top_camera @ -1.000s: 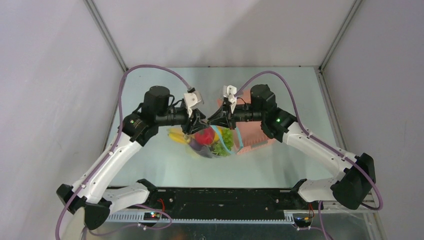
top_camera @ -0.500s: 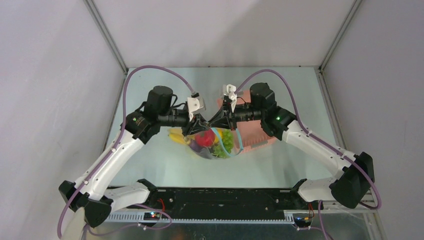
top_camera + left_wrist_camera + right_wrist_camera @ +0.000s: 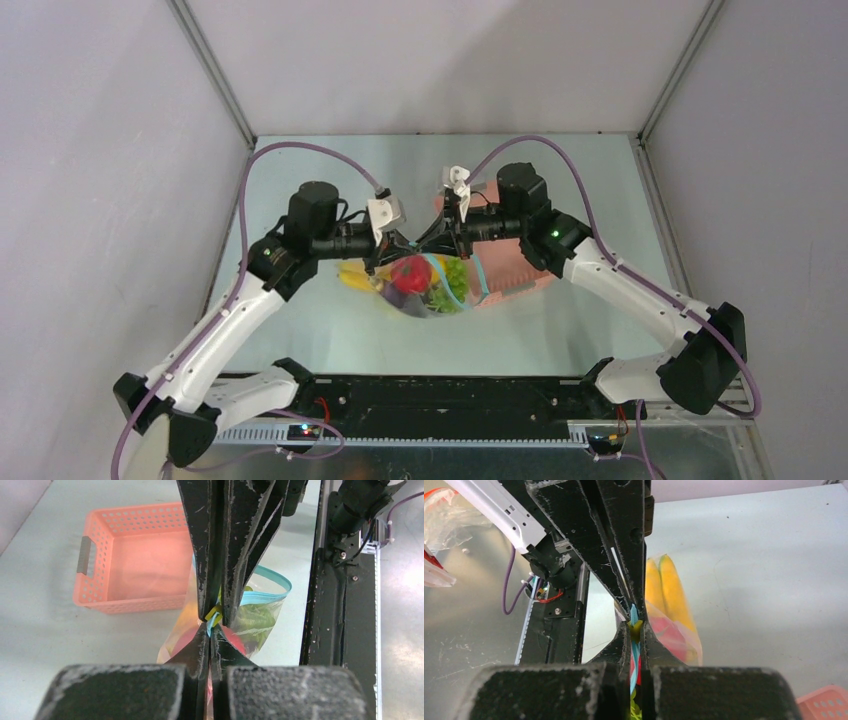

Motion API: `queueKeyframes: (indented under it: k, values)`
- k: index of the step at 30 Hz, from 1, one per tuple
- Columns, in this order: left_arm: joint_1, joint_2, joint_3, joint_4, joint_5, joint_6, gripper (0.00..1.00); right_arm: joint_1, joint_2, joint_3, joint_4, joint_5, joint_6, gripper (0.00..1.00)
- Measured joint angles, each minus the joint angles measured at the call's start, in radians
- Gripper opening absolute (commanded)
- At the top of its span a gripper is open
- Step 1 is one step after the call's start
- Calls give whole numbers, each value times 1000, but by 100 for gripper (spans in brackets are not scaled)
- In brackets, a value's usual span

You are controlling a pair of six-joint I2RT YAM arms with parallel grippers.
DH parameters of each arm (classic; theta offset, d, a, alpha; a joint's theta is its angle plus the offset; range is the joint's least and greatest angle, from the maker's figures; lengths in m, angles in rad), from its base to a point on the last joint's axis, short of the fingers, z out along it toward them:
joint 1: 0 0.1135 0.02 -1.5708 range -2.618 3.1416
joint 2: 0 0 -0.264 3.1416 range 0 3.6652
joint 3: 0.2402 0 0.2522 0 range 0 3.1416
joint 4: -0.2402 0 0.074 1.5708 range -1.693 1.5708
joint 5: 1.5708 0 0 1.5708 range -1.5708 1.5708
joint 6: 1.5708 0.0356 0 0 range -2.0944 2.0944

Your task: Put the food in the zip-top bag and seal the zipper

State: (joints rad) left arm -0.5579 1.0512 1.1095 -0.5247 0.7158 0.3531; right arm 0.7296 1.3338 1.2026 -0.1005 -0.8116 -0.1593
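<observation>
The zip-top bag [image 3: 420, 300], loaded with food [image 3: 408, 272], sags over the middle of the worktop [image 3: 330, 330] just beside the pink basket [image 3: 130, 602]. The left claw [image 3: 210, 628] and right claw [image 3: 636, 628] both pinch its blue zipper [image 3: 260, 597], tip to tip. Its film looks soft and slippery, so the stiffer zipper strip seems the safest hold.
</observation>
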Motion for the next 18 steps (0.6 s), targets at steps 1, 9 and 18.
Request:
queueKeyframes:
  k: [1, 9, 18]
  values:
    - [0, -18, -23, 26, -9, -15, 0, 4, 0, 2, -8, 13, -3, 0]
    - [-2, -59, -66, 99, -73, -92, 0, 19, 0, 23, -56, 98, -45, 0]
    - [-2, -57, -66, 121, -88, -118, 0, 19, -5, 33, -110, 153, -73, 0]
